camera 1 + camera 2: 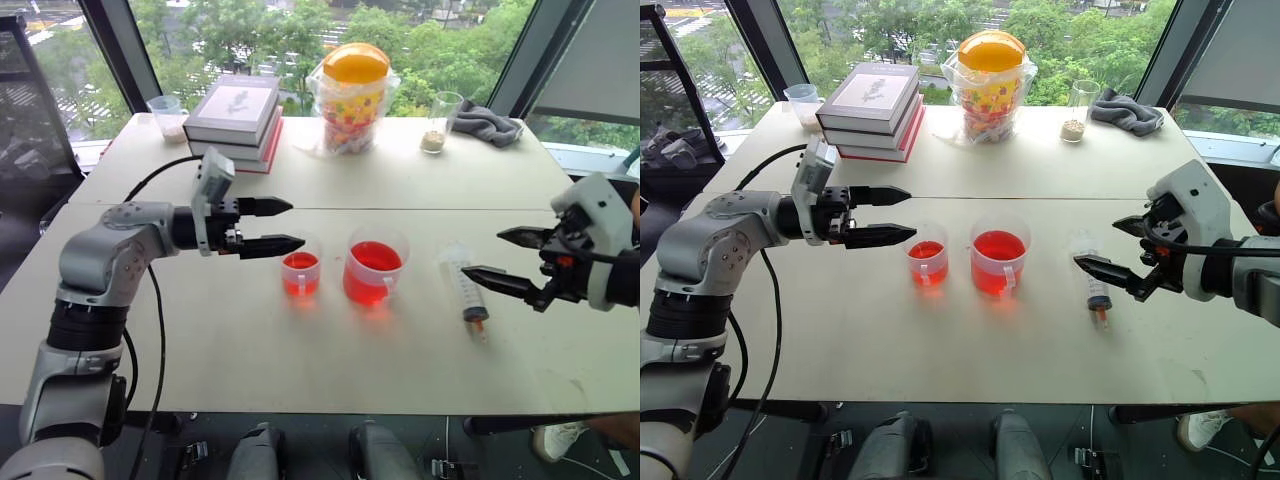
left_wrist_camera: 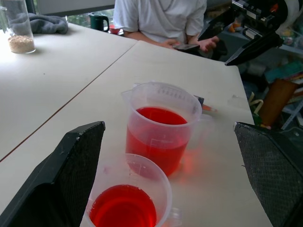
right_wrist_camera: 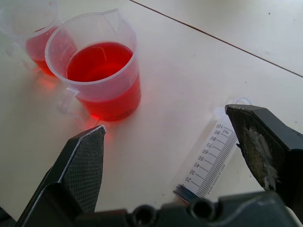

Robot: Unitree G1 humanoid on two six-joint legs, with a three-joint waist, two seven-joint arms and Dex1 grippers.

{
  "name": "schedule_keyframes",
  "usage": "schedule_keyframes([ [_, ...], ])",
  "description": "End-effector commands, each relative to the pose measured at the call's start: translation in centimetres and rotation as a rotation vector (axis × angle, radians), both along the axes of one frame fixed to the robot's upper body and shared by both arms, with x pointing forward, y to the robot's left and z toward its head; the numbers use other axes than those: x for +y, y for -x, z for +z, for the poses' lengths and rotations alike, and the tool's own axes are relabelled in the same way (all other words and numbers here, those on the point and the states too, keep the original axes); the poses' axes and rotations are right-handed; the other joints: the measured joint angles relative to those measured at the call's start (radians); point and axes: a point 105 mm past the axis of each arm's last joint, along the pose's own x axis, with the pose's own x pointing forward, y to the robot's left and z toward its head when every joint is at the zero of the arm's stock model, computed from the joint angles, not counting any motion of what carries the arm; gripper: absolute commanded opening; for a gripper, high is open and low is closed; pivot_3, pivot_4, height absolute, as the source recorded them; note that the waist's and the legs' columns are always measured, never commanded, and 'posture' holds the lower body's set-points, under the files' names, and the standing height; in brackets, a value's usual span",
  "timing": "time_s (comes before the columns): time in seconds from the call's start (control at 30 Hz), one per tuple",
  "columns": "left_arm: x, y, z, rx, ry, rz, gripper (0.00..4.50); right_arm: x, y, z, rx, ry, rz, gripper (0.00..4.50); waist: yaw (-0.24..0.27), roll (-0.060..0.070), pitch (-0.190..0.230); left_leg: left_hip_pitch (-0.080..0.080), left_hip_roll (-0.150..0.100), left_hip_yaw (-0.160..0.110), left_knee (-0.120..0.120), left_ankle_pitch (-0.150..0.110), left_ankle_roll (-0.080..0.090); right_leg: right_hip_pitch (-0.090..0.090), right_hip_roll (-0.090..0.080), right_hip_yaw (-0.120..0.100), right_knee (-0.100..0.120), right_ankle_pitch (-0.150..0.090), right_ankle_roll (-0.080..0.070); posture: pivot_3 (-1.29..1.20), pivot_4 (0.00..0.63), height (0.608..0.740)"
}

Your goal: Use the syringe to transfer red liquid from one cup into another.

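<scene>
Syringe (image 1: pixel 463 283), light, rigid, smooth-walled and likely slippery, lies flat on the table (image 1: pixel 300 370) at 3 o'clock of the larger cup (image 1: pixel 374 266), best gripped mid-barrel; right tool (image 1: pixel 510 260) hovers released beside it, left tool (image 1: pixel 281 224) released near the smaller cup (image 1: pixel 300 267).

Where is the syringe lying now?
In the left eye view, the syringe lies flat on the table, right of the larger cup, just beside the open right end effector.

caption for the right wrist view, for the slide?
Open right gripper hovering over the syringe lying on the table, beside the larger cup of red liquid.
</scene>
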Motion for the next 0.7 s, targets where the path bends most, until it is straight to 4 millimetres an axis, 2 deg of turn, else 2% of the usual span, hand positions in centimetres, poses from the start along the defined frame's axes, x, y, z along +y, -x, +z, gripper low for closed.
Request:
schedule_keyframes([
  [0.03,0.1,0.5,0.8,-0.031,0.006,-0.024,4.50,-0.1,0.3,0.9,-0.044,0.014,-0.011,4.45,0.000,0.000,0.000,0.000,0.000,0.000,0.000,0.000,0.000,0.000,0.000,0.000,0.000,0.000,0.000,0.00,0.150,0.740],
  [0.5,0.4,0.2,1.8,-0.031,0.010,-0.026,4.50,-0.1,0.9,0.3,-0.028,-0.012,-0.037,4.45,0.000,0.000,0.000,0.000,0.000,0.000,0.000,0.000,0.000,0.000,0.000,0.000,0.000,0.001,0.001,0.00,0.150,0.740],
  [0.7,0.0,0.1,2.0,-0.032,-0.003,-0.054,4.50,-0.5,0.2,-0.1,-0.012,-0.016,-0.085,4.45,0.000,0.000,0.000,0.000,0.000,0.000,0.000,0.000,0.000,0.000,0.000,0.000,0.000,0.000,0.001,0.00,0.150,0.740],
])
